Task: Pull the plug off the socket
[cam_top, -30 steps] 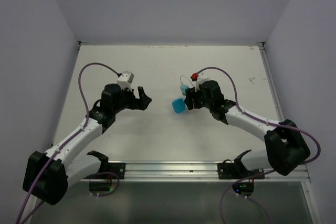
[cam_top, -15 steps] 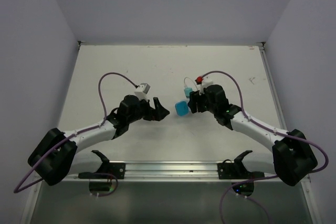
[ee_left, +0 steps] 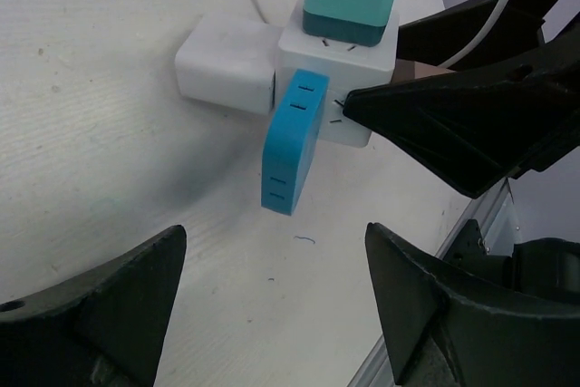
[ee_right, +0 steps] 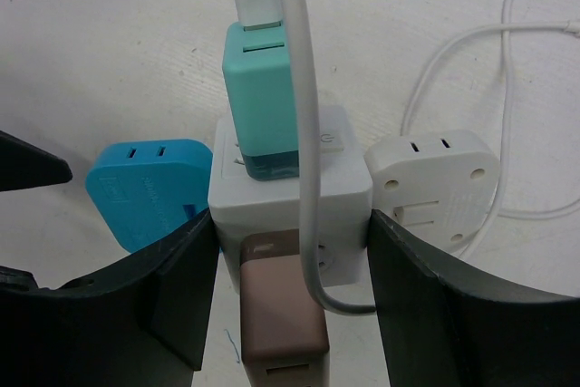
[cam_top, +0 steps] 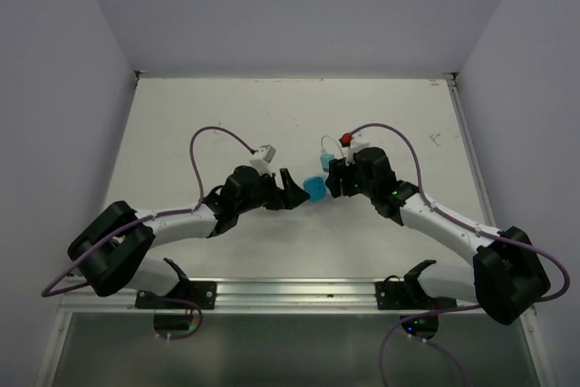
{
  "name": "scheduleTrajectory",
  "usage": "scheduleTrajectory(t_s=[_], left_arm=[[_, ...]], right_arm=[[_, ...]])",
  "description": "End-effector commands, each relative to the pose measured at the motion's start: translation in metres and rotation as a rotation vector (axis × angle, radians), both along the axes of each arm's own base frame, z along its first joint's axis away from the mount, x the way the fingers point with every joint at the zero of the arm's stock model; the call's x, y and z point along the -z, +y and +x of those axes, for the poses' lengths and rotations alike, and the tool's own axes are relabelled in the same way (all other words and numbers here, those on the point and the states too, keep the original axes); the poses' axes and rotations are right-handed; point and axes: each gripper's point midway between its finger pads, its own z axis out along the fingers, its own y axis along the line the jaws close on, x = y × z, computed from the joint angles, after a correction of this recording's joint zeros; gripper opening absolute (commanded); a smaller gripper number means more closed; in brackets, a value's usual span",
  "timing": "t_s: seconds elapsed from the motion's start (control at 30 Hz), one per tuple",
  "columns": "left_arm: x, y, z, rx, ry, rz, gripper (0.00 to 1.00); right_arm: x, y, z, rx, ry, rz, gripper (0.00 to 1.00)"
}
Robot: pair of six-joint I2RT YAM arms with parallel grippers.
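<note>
Now, right gripper (ee_right: pixel 290 244) pinching white socket (ee_right: pixel 343 178), its small grey mark (ee_right: pixel 327 139) unreadable, left gripper (ee_left: pixel 272 256) spread before blue plug (ee_left: pixel 292 147).

One socket (ee_right: pixel 343 174) at centre of the right wrist view. Four plugs on it: one blue plug (ee_right: pixel 145 189) at left, one teal plug (ee_right: pixel 261 101) above, one white plug (ee_right: pixel 435 183) at right, one brown plug (ee_right: pixel 281 310) at bottom. At least one white cable (ee_right: pixel 306 133). Two grippers: left gripper (cam_top: pixel 288 189), right gripper (cam_top: pixel 333 178).

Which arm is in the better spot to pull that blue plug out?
Left. The left gripper is open and faces the blue plug with nothing between, while the right gripper is clamped on the socket, apparently bracing it.
</note>
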Motion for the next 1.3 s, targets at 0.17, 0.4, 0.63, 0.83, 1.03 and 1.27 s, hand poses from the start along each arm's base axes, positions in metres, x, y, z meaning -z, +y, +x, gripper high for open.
scheduleTrajectory(t_s=[0.17,0.4,0.63,0.83,1.03,1.27], left_arm=[[-0.033,-0.038,0.026,0.023,-0.151,-0.035,0.73],[-0.026,-0.052,0.023,0.061,-0.116,-0.072,0.62],[-0.018,-0.059,0.015,0.097,-0.098,-0.110,0.56],[-0.012,-0.064,0.012,0.119,-0.089,-0.117,0.45],[-0.016,-0.062,0.010,0.115,-0.090,-0.129,0.10],[-0.025,-0.053,0.009,0.088,-0.117,-0.140,0.00]], right_arm=[[-0.042,0.004,0.008,0.022,-0.084,0.066,0.00],[-0.044,0.007,0.008,0.018,-0.081,0.081,0.00],[-0.046,0.009,0.009,0.019,-0.082,0.094,0.00],[-0.045,0.009,0.009,0.023,-0.078,0.096,0.00],[-0.042,0.002,0.012,0.058,-0.085,0.072,0.00],[-0.025,-0.013,0.010,0.107,-0.080,0.015,0.00]])
